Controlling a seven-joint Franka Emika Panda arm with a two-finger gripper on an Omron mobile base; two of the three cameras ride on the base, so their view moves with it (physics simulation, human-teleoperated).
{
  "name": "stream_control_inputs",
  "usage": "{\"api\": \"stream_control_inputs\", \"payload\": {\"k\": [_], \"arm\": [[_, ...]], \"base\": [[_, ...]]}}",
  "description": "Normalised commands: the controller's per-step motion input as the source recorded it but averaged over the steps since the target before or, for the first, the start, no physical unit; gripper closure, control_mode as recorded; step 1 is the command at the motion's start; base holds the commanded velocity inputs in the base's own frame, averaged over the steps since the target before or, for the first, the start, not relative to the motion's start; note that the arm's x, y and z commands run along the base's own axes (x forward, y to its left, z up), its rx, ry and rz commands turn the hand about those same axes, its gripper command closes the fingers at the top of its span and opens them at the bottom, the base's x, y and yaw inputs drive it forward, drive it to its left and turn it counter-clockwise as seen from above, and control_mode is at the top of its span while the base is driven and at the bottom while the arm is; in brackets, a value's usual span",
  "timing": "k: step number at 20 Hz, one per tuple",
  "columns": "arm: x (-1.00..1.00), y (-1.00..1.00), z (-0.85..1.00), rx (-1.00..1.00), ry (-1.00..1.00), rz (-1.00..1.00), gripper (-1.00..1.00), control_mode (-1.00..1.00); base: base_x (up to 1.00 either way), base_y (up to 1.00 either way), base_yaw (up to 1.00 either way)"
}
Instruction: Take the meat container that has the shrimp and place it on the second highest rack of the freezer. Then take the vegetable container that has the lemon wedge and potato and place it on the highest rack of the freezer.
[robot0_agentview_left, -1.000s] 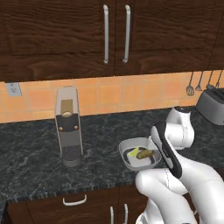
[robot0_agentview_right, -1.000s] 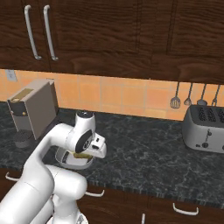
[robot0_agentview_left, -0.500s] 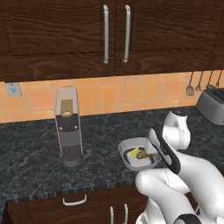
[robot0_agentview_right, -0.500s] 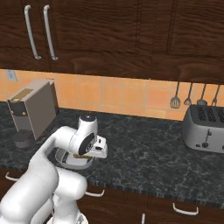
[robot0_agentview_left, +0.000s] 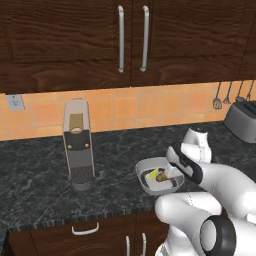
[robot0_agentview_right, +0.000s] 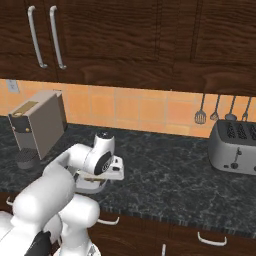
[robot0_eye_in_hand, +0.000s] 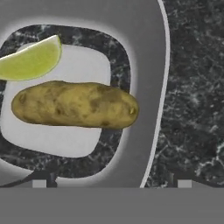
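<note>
Dark speckled counter (robot0_agentview_left: 40, 195) runs under wood cabinets (robot0_agentview_left: 65, 40) and an orange tile backsplash. Your vegetable container (robot0_agentview_left: 150, 185) sits on it near the front edge, with the gripper (robot0_eye_in_hand: 111, 183) poised directly above, jaws spread wide and holding nothing. Your hand view shows the potato (robot0_eye_in_hand: 74, 104) lying across the tray and the lemon wedge (robot0_eye_in_hand: 30, 59) touching it. Well to one side stands a coffee machine (robot0_agentview_left: 77, 145); the toaster (robot0_agentview_right: 234, 146) and hanging utensils (robot0_agentview_right: 215, 107) sit well off on the other.
</note>
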Motion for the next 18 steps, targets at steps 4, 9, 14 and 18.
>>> {"api": "stream_control_inputs", "payload": {"k": [4, 9, 14, 18], "arm": [[0.12, 0.00, -0.38, 0.00, 0.01, 0.08, -1.00, -1.00], [0.16, 0.00, -0.35, 0.00, 0.01, 0.07, -1.00, -1.00], [0.23, 0.00, -0.28, 0.00, 0.00, 0.06, -1.00, -1.00], [0.00, 0.00, 0.00, 0.00, 0.00, 0.01, -1.00, -1.00]], "base": [[0.00, 0.00, 0.00], [0.00, 0.00, 0.00], [0.00, 0.00, 0.00], [0.00, 0.00, 0.00]]}}
